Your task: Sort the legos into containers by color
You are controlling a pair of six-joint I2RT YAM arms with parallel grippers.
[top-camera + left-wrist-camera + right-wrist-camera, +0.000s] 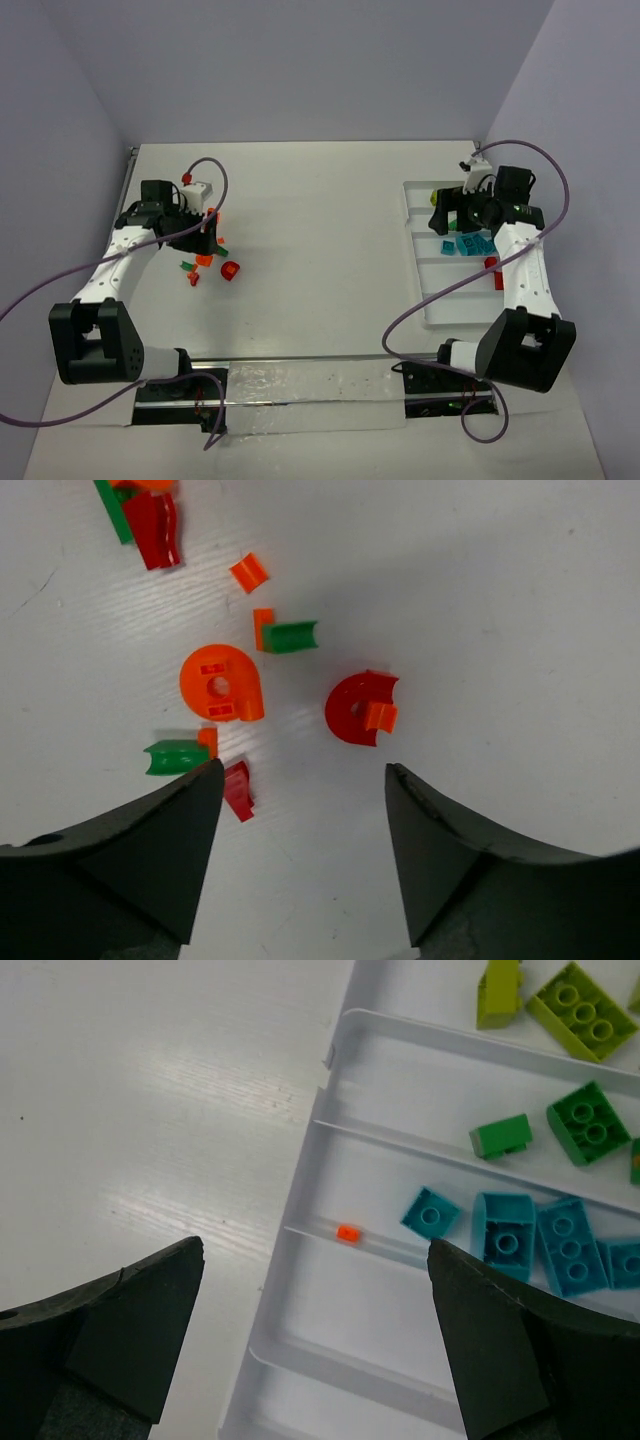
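The tray (428,272) lies on the worktop (320,220), at its right side. Inside the tray's compartments I see some sorted legos (505,1235), and my right hand (315,1250) hangs above them. Far left of the tray, the loose legos (220,683) lie on the worktop, just ahead of my left hand (303,770).

Overhead wide, wrist views close, facing table (320,220)

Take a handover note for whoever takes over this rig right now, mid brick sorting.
Left gripper: open, empty, over the unsorted pieces.
Right gripper: open, empty, over the tray.
Done: lime bricks, dark green bricks and teal bricks, each in their own compartment.
Left: red pieces, orange pieces and green pieces on the table.
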